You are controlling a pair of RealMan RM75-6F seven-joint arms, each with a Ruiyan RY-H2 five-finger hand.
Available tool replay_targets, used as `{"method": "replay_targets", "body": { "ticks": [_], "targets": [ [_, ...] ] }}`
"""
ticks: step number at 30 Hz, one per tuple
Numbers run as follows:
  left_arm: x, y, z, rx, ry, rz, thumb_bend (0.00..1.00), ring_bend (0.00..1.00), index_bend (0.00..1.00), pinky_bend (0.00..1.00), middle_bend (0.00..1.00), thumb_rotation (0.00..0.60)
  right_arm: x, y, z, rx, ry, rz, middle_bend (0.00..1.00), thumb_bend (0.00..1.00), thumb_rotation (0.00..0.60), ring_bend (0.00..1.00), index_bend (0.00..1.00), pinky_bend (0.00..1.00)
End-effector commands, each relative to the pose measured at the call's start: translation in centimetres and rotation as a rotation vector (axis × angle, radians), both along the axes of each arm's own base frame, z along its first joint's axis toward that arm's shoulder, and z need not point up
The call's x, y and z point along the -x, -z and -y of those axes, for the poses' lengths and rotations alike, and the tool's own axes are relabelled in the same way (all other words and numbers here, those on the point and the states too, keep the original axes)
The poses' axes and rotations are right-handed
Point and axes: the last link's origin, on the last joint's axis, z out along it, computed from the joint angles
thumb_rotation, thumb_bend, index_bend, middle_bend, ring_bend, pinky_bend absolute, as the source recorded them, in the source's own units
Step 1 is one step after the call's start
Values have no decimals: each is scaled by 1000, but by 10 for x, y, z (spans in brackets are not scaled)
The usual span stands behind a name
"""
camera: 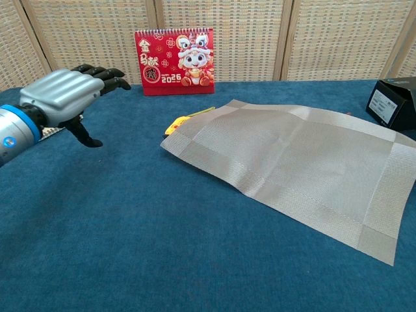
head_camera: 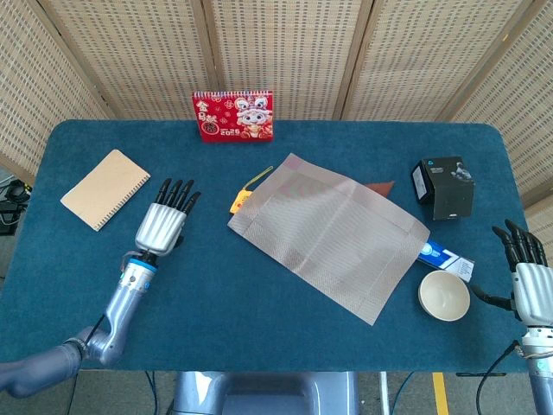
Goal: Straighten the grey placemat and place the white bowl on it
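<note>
Both hands bare and spread; grey placemat (head_camera: 328,234) lies skewed, white bowl (head_camera: 444,296) off it.

Head view: the placemat sits mid-worktop (head_camera: 259,337), turned so its long edges run from far left to near right. The bowl stands upright just beside its near right corner, not on it, touching the blue-and-white box (head_camera: 445,258). Right hand (head_camera: 529,281) is at the worktop's right edge next to the bowl, fingers wide, holding nothing; the chest view does not show it, nor the bowl. Left hand (head_camera: 162,224) hovers between notebook (head_camera: 105,188) and placemat, fingers (head_camera: 177,194) straight and apart, empty; the chest view shows it raised off the cloth. Yellow tool (camera: 182,120) is partly under the placemat's far left corner. Red calendar (head_camera: 232,115) stands at the far edge, black box (head_camera: 443,187) far right.
</note>
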Motion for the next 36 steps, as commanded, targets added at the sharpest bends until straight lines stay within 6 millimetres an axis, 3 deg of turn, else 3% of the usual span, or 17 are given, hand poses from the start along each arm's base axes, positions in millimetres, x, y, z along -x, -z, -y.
{"method": "replay_targets", "body": {
  "ticks": [1,7,14,36],
  "targets": [
    [-11,17,-6,24,17,-35,128,0,124,0,0,600,1,-1,1,0,4,7,0,152,600,0,128,0],
    [-30,48,-12,35,48,-69,130,0,115,0,0,600,1,-2,1,0,1,22,0,152,600,0,130,0],
    [-44,71,-18,15,86,-101,130,0,109,0,0,600,2,-5,2,8,1,41,0,153,600,0,131,0],
    [-79,111,-32,0,125,-143,136,0,136,0,0,600,4,-14,4,22,1,100,0,152,600,0,134,0]
  ]
}}
